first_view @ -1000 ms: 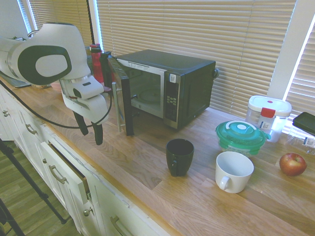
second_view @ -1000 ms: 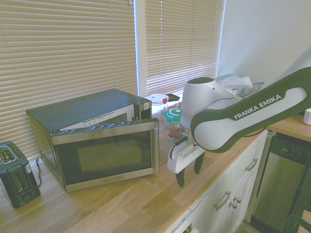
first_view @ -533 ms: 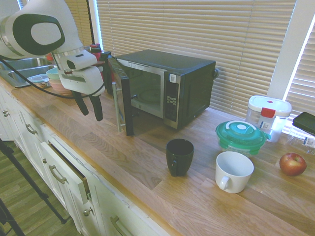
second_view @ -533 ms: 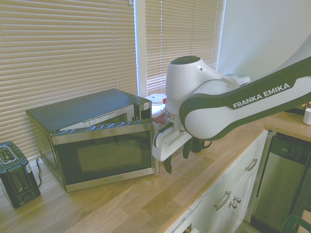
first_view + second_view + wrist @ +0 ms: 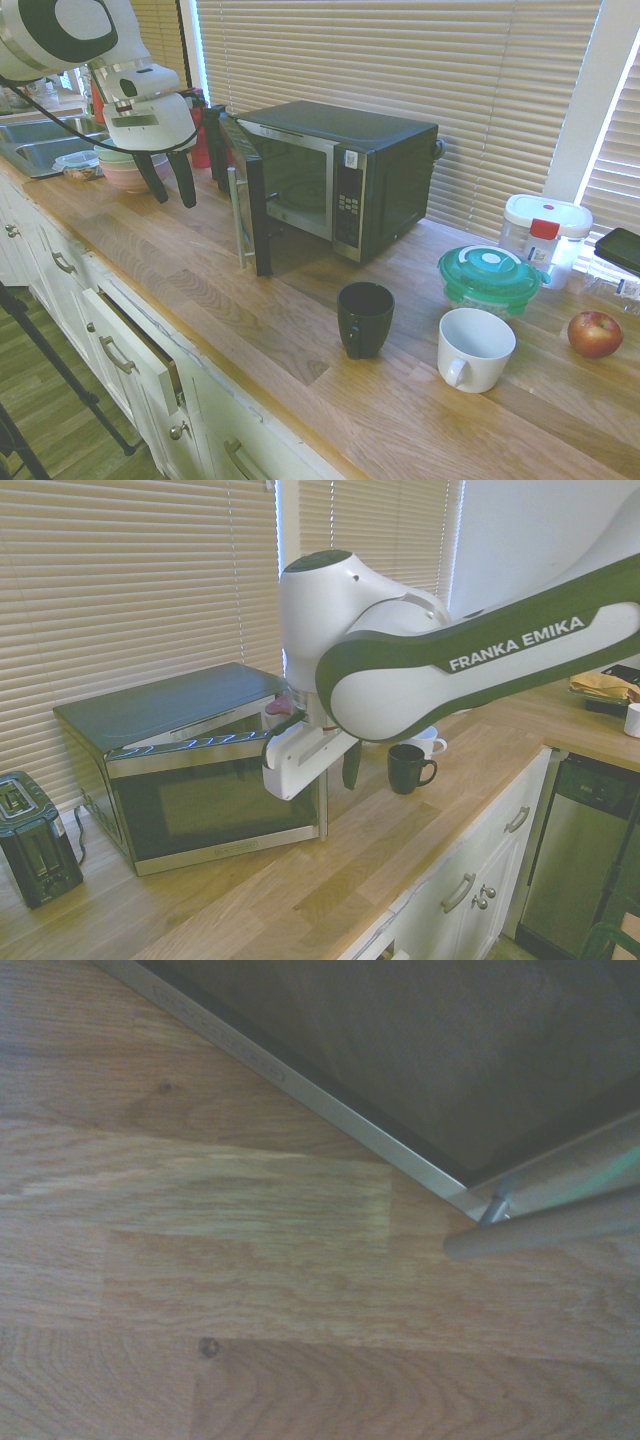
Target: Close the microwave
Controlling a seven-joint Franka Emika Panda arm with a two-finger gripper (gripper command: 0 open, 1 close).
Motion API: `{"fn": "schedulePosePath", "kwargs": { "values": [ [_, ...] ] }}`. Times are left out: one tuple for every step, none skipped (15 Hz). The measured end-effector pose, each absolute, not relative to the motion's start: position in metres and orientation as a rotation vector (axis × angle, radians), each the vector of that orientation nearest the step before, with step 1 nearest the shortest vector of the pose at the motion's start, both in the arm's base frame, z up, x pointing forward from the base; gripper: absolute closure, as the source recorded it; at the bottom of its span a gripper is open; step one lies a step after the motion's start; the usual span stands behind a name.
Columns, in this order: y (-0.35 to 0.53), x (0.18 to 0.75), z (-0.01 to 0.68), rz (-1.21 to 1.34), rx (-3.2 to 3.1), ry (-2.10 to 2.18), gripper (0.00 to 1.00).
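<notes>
Kitchen counter of pale wood (image 5: 300, 330) beneath slatted window blinds (image 5: 420, 60). Black microwave (image 5: 345, 170) with steel trim standing at the back of the counter, about 12 o'clock from the centre of the first outside view. Door (image 5: 243, 195) swung partly open toward the counter's front edge, dark glass facing outward, silver bar handle (image 5: 236, 218) upright along its free edge.

White robot arm reaching in from 10 o'clock. Gripper (image 5: 168, 180) hanging above the counter at roughly 9 o'clock from the open door, near its outer face but seemingly not touching; exact gap hard to judge. Two dark fingers (image 5: 184, 184) pointing down, spread slightly apart, holding nothing. Seen from the opposite side, gripper (image 5: 345, 765) level with the door's free edge, in front of the glass.

Close-up wrist view showing only wood grain, the door's lower steel corner (image 5: 400, 1150) and the bar handle's lower end (image 5: 540, 1235), blurred.

Elsewhere on the counter: dark mug (image 5: 364, 318) at 5 o'clock from the microwave, white mug (image 5: 472, 347), green-lidded container (image 5: 490, 277), clear tub with white lid (image 5: 543, 238), red apple (image 5: 594, 333). Black toaster (image 5: 34, 842) on the microwave's far side.

Step in hand, by appearance: approach, lining up behind the open door; closing not yet begun. Next move likely calls for contact with the outer face near the handle, then a steady sweeping push along the door's arc until latched, without shoving the whole oven backward.
</notes>
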State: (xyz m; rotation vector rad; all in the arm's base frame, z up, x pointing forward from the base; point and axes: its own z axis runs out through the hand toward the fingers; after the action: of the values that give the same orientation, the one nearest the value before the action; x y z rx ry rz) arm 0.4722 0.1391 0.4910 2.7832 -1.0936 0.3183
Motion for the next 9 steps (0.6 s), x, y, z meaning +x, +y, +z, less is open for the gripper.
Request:
{"fn": "schedulePosePath", "kwargs": {
  "values": [
    [0.143,0.481,0.492,0.306,2.781,-1.092,0.00],
    [0.145,0.492,0.494,0.292,2.777,-1.097,0.00],
    [0.146,0.504,0.496,0.278,2.777,-1.103,0.00],
    [0.145,0.515,0.498,0.269,2.776,-1.113,0.00],
    [0.142,0.525,0.501,0.264,2.773,-1.127,0.00],
    [0.137,0.535,0.501,0.254,2.768,-1.144,0.00],
    [0.131,0.545,0.502,0.241,2.763,-1.157,0.00],
    [0.125,0.556,0.503,0.228,2.761,-1.168,0.00],
    [0.118,0.568,0.503,0.214,2.757,-1.179,0.00]
  ]
}}
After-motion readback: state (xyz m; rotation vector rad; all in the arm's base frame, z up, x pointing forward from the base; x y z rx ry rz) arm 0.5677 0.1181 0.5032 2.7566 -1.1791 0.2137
